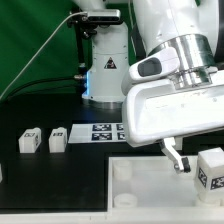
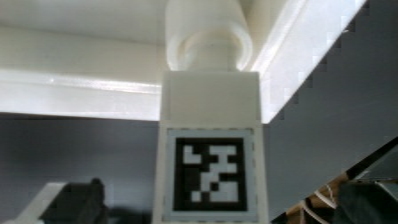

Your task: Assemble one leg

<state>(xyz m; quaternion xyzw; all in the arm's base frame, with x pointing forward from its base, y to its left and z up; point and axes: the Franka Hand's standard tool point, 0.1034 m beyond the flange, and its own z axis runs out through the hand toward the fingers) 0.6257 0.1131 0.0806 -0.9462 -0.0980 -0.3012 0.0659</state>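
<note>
A leg (image 2: 214,140), a white block with a black-and-white tag, lies between my gripper's (image 2: 214,208) fingers, its far end at a round socket (image 2: 212,45) of the large white panel (image 2: 80,70). The dark fingers (image 2: 64,204) stand apart from its sides, so the gripper is open. In the exterior view the gripper (image 1: 196,162) hangs low at the right over the panel (image 1: 150,195), with the same leg (image 1: 210,170) beside the one finger (image 1: 177,157) that shows. Two more legs (image 1: 30,140) (image 1: 58,138) lie at the left.
The marker board (image 1: 104,130) lies on the dark table behind the panel. The arm's white base (image 1: 104,65) stands at the back. A black cable (image 1: 40,60) runs across the green backdrop. Another white piece (image 1: 2,172) shows at the left edge.
</note>
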